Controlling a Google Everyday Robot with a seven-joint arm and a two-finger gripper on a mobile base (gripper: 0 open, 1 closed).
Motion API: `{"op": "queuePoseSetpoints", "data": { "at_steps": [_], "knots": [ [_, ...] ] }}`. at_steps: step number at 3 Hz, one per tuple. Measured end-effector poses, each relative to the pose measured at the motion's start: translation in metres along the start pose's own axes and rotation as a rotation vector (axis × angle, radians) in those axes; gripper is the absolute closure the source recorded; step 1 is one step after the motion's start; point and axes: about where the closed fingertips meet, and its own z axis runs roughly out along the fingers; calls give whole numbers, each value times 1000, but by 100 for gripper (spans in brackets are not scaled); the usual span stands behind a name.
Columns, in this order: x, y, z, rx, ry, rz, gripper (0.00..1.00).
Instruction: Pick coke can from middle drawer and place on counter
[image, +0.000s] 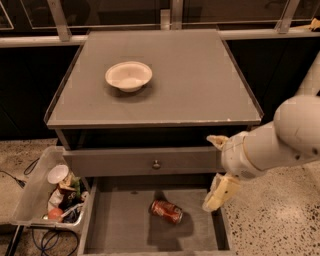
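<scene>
Down in the pulled-out middle drawer (117, 227) we find the coke can (166, 211) lying on its side, a little right of the middle of the grey floor, its length running slantwise from upper left to lower right. Nothing touches it; its shadow falls toward the drawer's front.

Off to the right, the gripper (210, 173) hangs at the cabinet's front right corner. We see its two pale fingers spread wide apart and holding nothing. One fingertip sits up near the counter's front edge, and the other points down over the drawer's right wall. The lower finger is near the can, to its right and somewhat higher in the view, clearly apart from it. The bulky white arm (280, 142) reaches in from the right edge.

Above the open drawer we see a closed drawer front (115, 162) with a small round knob (156, 163). The counter (200, 85) carries a white bowl (128, 76), upright, left of centre and toward the back.

Left of the cabinet stands a plastic bin (35, 187) — inside we make out a white cup and mixed clutter. Dark cables (42, 241) trail on the speckled floor (280, 215) below it.
</scene>
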Motion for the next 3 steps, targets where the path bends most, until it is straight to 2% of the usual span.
{"op": "queuePoseSetpoints", "data": {
  "at_steps": [2, 3],
  "knots": [
    [35, 24, 90, -8, -57, -7, 0],
    [52, 26, 126, 6, -26, 0, 0]
  ]
}}
